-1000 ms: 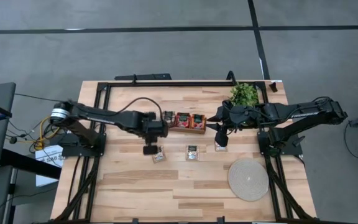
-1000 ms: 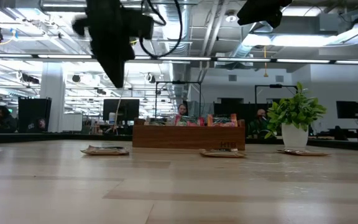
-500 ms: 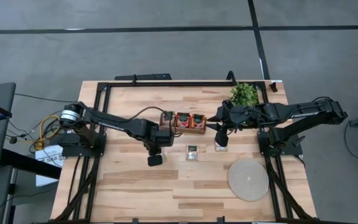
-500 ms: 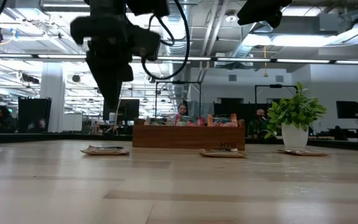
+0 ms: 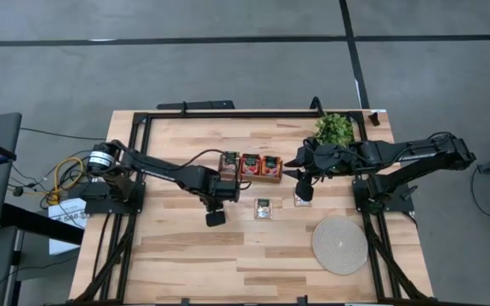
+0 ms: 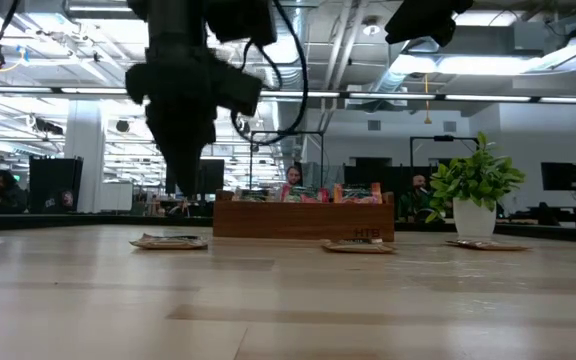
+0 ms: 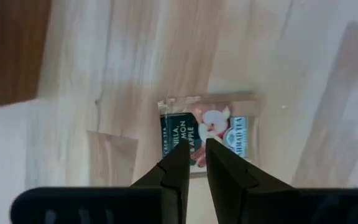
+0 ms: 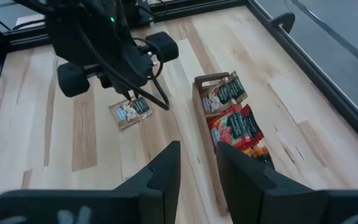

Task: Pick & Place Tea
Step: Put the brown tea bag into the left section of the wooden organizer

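Observation:
A pale tea sachet (image 7: 207,132) with a dark green printed centre lies flat on the wooden table. My left gripper (image 7: 196,149) hangs right above it, pointing down. Its fingers stand a narrow gap apart, with nothing between them. In the low view my left gripper (image 6: 183,180) is clear of that sachet (image 6: 168,241). Two more sachets (image 5: 263,208) (image 6: 488,243) lie flat on the table. A wooden box (image 5: 249,166) holds red and pale sachets on edge. My right gripper (image 8: 196,148) waits open, high above the table by the plant.
A potted green plant (image 5: 334,129) stands at the far right, and a round woven mat (image 5: 339,245) lies at the near right. A black frame (image 5: 228,113) runs round the table's edges. Bare wood lies along the near side.
My left gripper has come down and moved toward the table's near edge and a little to the right, until it stands over the left sachet. Its wrist has rolled somewhat. The sachet has not moved.

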